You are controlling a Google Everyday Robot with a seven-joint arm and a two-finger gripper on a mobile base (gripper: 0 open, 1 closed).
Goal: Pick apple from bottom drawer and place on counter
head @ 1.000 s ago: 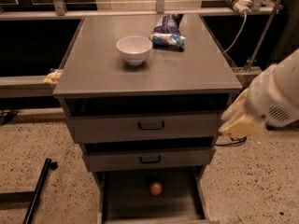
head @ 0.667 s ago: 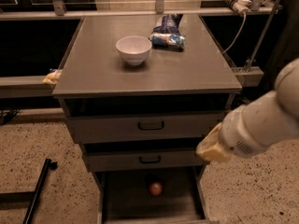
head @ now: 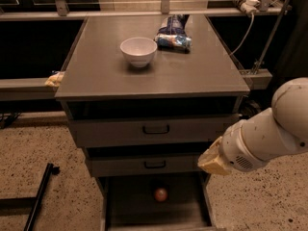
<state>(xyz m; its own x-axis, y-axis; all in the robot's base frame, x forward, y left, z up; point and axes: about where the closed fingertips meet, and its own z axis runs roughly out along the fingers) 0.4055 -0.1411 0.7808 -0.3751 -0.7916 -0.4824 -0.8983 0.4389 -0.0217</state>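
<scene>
The small red-orange apple lies on the floor of the open bottom drawer, near its middle. The grey counter tops the cabinet above two shut drawers with black handles. My white arm comes in from the right, and its gripper shows as a yellowish end beside the cabinet's right edge, level with the middle drawer. It is above and to the right of the apple and apart from it.
A white bowl and a blue snack bag sit on the counter towards the back. A grey rail shelf runs left with a yellow object on it. A black bar lies on the speckled floor at the left.
My arm has swung down and to the left, from beside the top drawer to beside the middle drawer. The apple, the bowl and the bag have not moved.
</scene>
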